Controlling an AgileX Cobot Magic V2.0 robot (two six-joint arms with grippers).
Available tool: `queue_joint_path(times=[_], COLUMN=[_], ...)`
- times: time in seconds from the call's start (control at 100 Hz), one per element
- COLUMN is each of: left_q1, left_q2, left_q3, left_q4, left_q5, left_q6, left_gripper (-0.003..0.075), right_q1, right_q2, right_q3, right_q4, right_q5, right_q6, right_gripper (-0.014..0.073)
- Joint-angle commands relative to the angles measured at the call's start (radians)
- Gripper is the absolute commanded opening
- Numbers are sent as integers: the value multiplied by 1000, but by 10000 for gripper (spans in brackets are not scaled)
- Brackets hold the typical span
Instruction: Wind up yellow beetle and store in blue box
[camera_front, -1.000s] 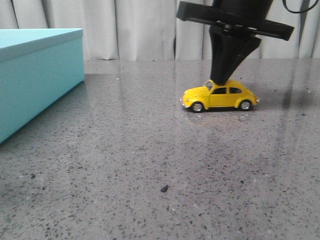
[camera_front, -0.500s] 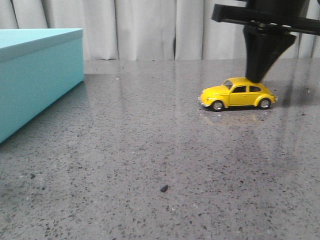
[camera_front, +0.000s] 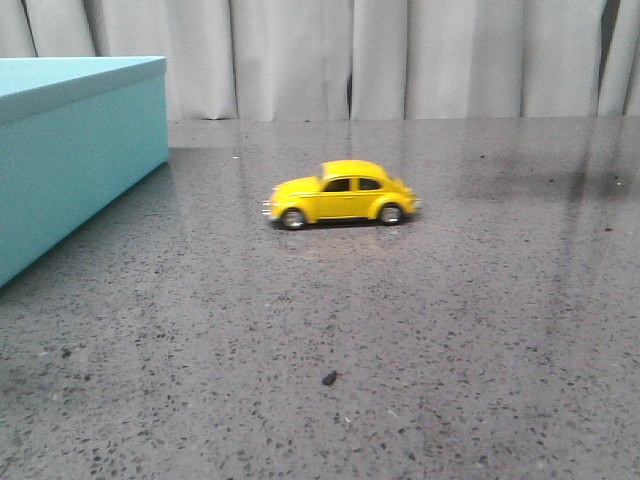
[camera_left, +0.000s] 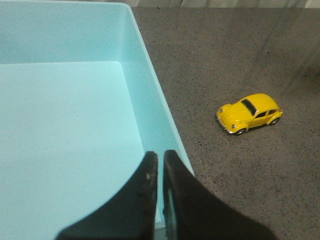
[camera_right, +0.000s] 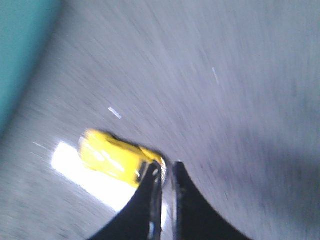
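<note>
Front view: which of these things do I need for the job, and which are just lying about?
Needed:
yellow beetle, free on the table
blue box, open-topped in the left wrist view

Lying about:
small dark speck on the table
grey curtain behind

Looks like a lab or test room: a bare speckled grey table (camera_front: 420, 330) backed by plain pale curtains (camera_front: 400, 55).

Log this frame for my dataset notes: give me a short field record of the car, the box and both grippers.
yellow beetle: on its wheels on the grey table, free of both grippers, nose toward the box
blue box: at the table's left; left wrist view shows an open, empty interior
left gripper: over the box's edge, fingers nearly together, holding nothing
right gripper: out of the front view, fingers close together, empty; view blurred
</note>
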Motion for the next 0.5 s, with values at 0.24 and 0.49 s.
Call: queue_joint_path(times=[0.24,0.49], left_q1=[-8,-8], left_q2=[6,6], left_q3=[-26,-26], left_q4=[1,1], left_q5=[-126,-130], left_q6=[-3,-3], left_gripper=[-19,-19], right_q1=[66,66], right_q2=[-301,-380], right_q3=[-72,-72], right_q4=[1,1], right_q5=[-180,-184], right_q6=[-87,-96], right_gripper=[-44,-44])
